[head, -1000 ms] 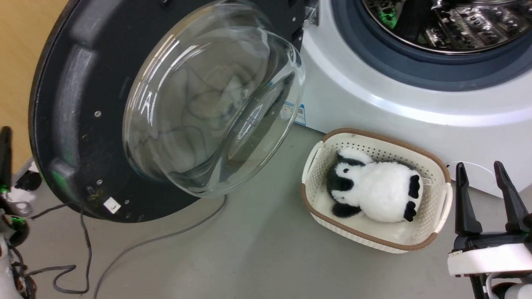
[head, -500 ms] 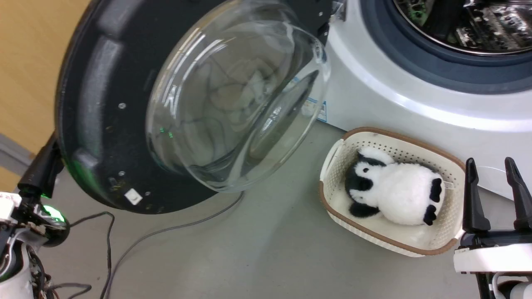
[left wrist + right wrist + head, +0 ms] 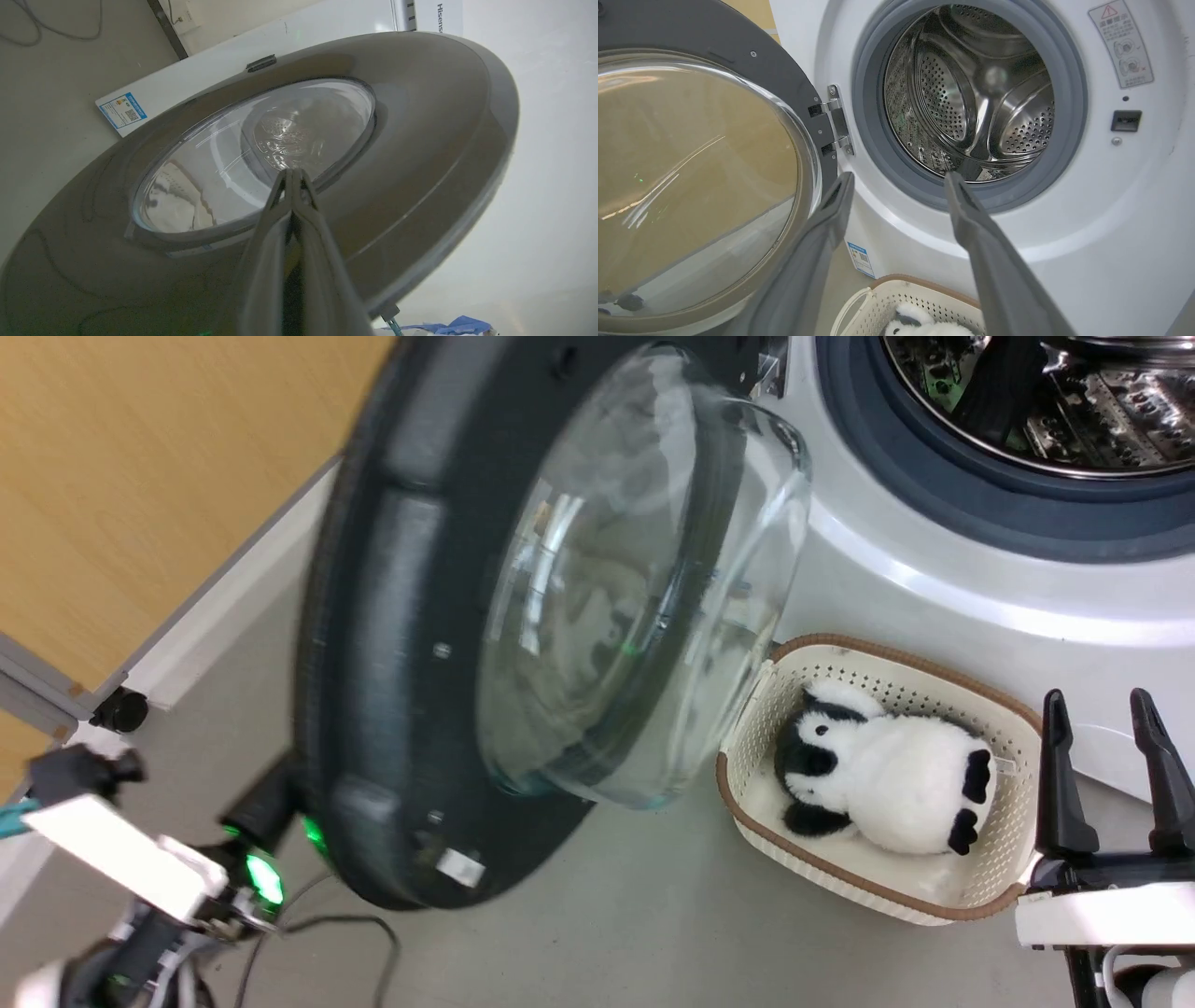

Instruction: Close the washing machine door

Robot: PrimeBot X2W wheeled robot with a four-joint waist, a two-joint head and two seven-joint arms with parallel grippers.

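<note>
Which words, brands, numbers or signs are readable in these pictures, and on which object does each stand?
"Hisense": brand lettering on the big white front-loading washing machine, turned sideways in the left wrist view.
Blue-edged white sticker on its lower front: print too small to read.
Pale warning sticker right of the steel drum: red triangle sign; characters too small to read.

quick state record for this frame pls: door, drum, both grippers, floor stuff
washing machine door: partly open, hinge on the robot's left
drum: steel, no laundry visible
left gripper: shut, tips toward door's outer face; contact unclear
right gripper: open, holding nothing
basket: on floor, holds plush toy
</note>
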